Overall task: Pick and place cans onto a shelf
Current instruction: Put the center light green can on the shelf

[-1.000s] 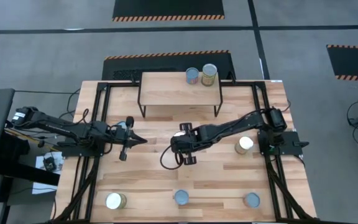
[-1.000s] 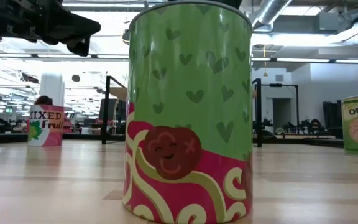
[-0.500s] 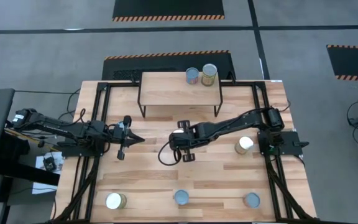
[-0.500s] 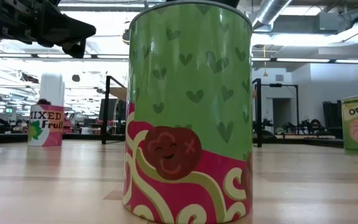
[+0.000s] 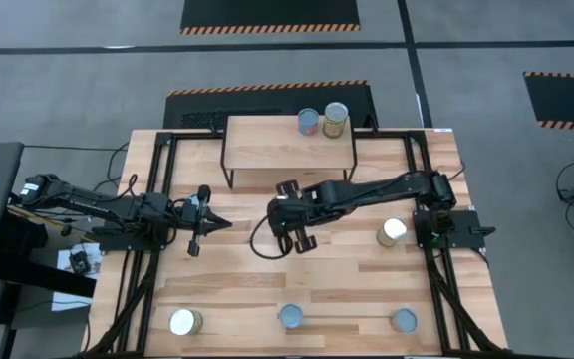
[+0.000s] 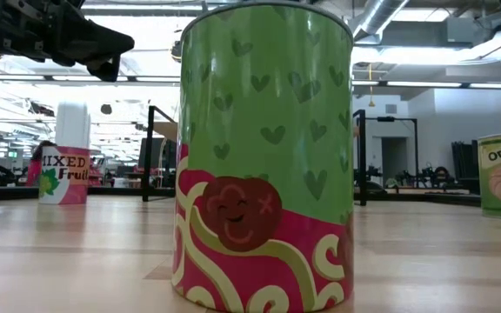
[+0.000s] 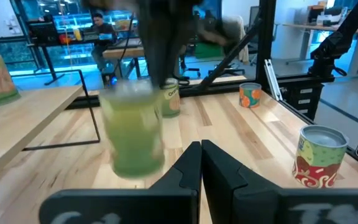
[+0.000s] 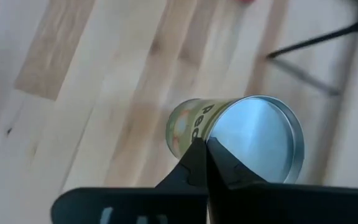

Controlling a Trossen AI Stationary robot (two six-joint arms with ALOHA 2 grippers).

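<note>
My right gripper [image 5: 287, 213] hangs over the table's middle, just in front of the shelf [image 5: 267, 152], shut on a green-labelled can [image 8: 188, 129] with a silvery top. The left wrist view shows that can [image 7: 132, 134] blurred under the dark arm. On the shelf's right part stand two cans [image 5: 309, 122] [image 5: 336, 119]. One more can [image 5: 392, 232] stands on the table to the right. My left gripper [image 5: 210, 221] waits shut and level at the left, pointing toward the middle. My right gripper pinches the can's top rim [image 8: 219, 135] between its two fingertips, on one side of the round top. The fingers slant down at it from above. The can hangs below them, about upright; blur hides how far its base is off the table.
Three cans stand along the near edge [image 5: 185, 321] [image 5: 291, 317] [image 5: 404, 320]; the middle one fills the low view [image 6: 263, 156]. Black frame rails [image 5: 162, 189] [image 5: 419, 179] run along both sides of the table. Bare wood lies between the arms.
My right gripper has risen over the table's middle and rolled a little, drawing slightly toward the shelf. The green can goes up with it. My left gripper has kept still.
</note>
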